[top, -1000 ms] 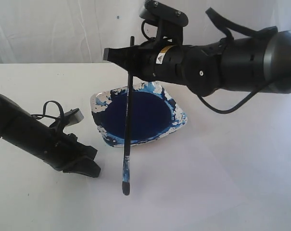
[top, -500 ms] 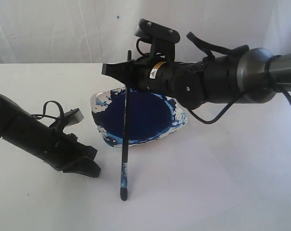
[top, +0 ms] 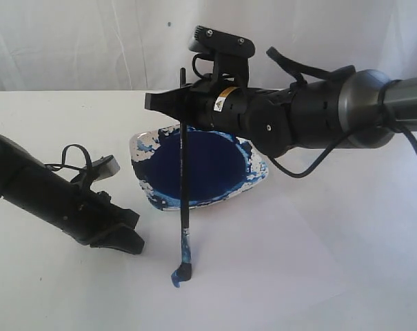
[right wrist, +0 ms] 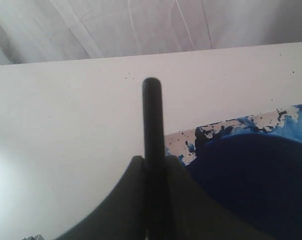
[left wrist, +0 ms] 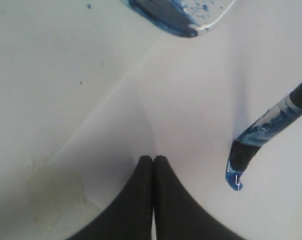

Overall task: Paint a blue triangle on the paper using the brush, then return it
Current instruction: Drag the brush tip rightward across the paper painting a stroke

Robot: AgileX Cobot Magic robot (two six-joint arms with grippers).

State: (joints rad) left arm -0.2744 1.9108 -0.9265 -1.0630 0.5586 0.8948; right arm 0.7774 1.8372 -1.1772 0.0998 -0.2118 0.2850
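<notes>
The only label I can find is a small yellow-and-white sticker on my right arm (top: 225,102), just behind the tool, and its print is too small to read. I see no other writing or brand. My right tool (top: 163,101) is nearly closed, pinching the black handle of the brush (top: 183,179) between its fingers. In the right wrist view the blunt handle end (right wrist: 151,100) stands up past the tool (right wrist: 153,167). From that grip the brush hangs almost straight down, its shaft crossing in front of the paint-smeared dish (top: 143,148) and the dark blue pool (top: 208,165) that lie below the tool. The blue-stained tip (top: 180,272) is well below the tool, pressed onto the paper (top: 277,262) and bent sideways, with a small wet blue dab (left wrist: 235,184) under it. My left tool (top: 129,238) rests low over the table (top: 36,289), its jaws closed against each other with nothing between them (left wrist: 153,165). The brush tip (left wrist: 239,155) lies near that tool, off to one side of its fingertips and not touching them; the dish rim (left wrist: 190,31) is farther off, beyond the fingertips.
</notes>
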